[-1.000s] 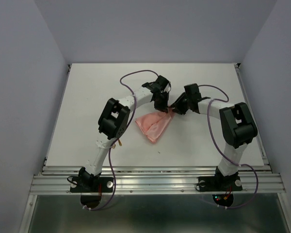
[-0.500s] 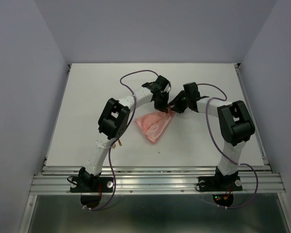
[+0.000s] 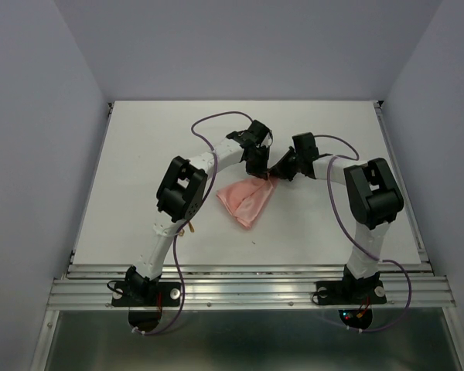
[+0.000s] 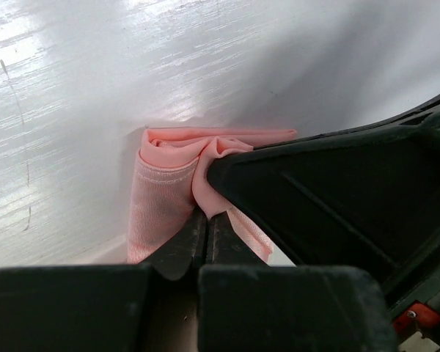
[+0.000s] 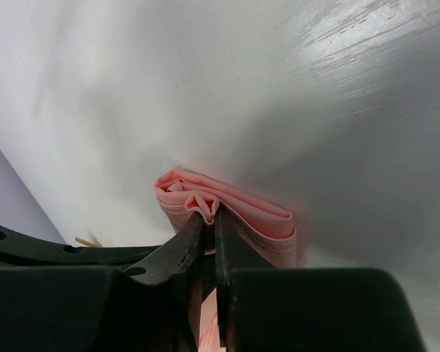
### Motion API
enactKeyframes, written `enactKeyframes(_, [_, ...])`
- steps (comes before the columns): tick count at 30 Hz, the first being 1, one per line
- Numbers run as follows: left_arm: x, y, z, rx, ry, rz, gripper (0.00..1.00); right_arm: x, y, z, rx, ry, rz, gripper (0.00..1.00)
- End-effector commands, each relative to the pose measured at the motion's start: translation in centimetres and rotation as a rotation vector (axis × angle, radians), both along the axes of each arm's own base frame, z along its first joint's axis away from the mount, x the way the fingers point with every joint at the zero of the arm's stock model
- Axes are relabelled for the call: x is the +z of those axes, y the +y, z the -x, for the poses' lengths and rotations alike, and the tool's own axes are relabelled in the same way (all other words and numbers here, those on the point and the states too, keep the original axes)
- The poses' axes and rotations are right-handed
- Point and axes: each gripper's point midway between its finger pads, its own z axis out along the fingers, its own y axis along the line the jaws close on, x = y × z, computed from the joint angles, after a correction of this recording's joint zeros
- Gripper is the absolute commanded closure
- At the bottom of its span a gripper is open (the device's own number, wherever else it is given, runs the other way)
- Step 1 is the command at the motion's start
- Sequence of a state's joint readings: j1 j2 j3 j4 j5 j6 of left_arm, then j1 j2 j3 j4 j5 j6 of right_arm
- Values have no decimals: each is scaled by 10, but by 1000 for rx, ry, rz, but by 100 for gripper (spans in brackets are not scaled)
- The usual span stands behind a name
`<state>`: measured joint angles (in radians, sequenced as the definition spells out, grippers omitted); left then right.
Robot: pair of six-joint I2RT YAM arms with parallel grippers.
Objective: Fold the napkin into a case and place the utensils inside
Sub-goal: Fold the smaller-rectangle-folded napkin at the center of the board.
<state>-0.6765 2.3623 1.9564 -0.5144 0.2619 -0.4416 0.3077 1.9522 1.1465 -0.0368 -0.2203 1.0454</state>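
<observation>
The salmon-pink napkin [image 3: 246, 202] lies folded in a rough triangle at mid-table, its far right corner lifted. My left gripper [image 3: 260, 171] and right gripper [image 3: 274, 171] meet at that corner. In the left wrist view the left gripper [image 4: 206, 218] is shut on a bunched fold of the napkin [image 4: 165, 194]. In the right wrist view the right gripper [image 5: 210, 218] is shut on a small pleat of the napkin [image 5: 258, 217]. A sliver of a gold utensil [image 3: 190, 227] shows beside the left arm, and again in the right wrist view [image 5: 85, 240]. The rest of the utensils is hidden.
The white table [image 3: 139, 170] has metal rails [image 3: 247, 292] at its near edge. Grey walls stand on the left, the right and the back. The right gripper's black body [image 4: 337, 198] fills the right of the left wrist view.
The right arm has shifted slightly to the left and back. The left gripper stays shut on the napkin's corner, the right gripper has just closed on it, and the cloth has barely moved.
</observation>
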Motion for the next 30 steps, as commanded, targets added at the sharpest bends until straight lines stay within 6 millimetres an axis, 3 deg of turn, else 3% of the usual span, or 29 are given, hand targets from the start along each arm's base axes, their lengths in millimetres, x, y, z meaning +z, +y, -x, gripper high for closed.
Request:
enactKeyframes(1, [-25,19,12,-16,36,-93,100,-15,-7,0,-11,15,38,96])
enactKeyframes(3, [-22,20,13,-24,30,-93,98,-19,-8,1,-14,20,46,99])
enactKeyframes(4, [-20,19,14,-28,25,-91,80,-21,-9,1,-14,23,51,99])
enactKeyframes(6, [-10,23,15,-34,6,-86,64,-29,-10,4,-6,34,63,99])
enactKeyframes(7, [3,24,15,-41,-19,-78,48,-33,-11,6,-2,39,67,99])
enactKeyframes(11, [27,36,20,-58,-63,-94,23,-44,-11,13,22,51,76,99])
enactKeyframes(16, [53,56,31,-63,-101,-117,11,-46,-10,15,28,43,65,99])
enactKeyframes(20, [70,87,37,7,-112,-102,11,-48,-10,17,30,48,64,99])
enactKeyframes(21, [59,100,43,38,-83,-116,11,-48,-10,18,32,47,61,99])
enactKeyframes(23, [55,129,47,107,-66,-125,11,-48,-10,18,31,49,60,99])
enactKeyframes(25, [63,141,46,149,-77,-74,11,-48,-10,18,34,49,59,99])
enactKeyframes(27, [47,149,57,153,-32,-54,10,-48,-9,18,36,49,57,99])
enactKeyframes(30, [34,145,66,126,17,36,10,-47,-8,16,36,46,53,99])
